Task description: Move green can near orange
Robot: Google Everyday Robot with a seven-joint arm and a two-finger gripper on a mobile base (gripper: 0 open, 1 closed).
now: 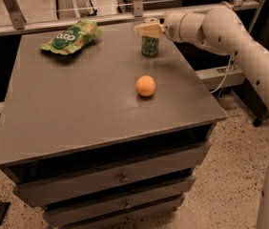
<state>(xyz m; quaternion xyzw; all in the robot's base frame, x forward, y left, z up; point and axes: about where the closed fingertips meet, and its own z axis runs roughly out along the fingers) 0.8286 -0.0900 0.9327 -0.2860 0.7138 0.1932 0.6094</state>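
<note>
Camera view: tabletop (77, 109), tool at far edge.
Green snack bag (70, 36) far left; orange (145, 86) mid-right, well apart from green can (150, 45) upright behind it; tool (148, 30) sits at the can's top, grip state cannot tell.

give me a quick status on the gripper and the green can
Gripper at the top of the green can, far side of table. Can upright, apart from the orange. Nothing between them; snack bag off to the side.
</note>
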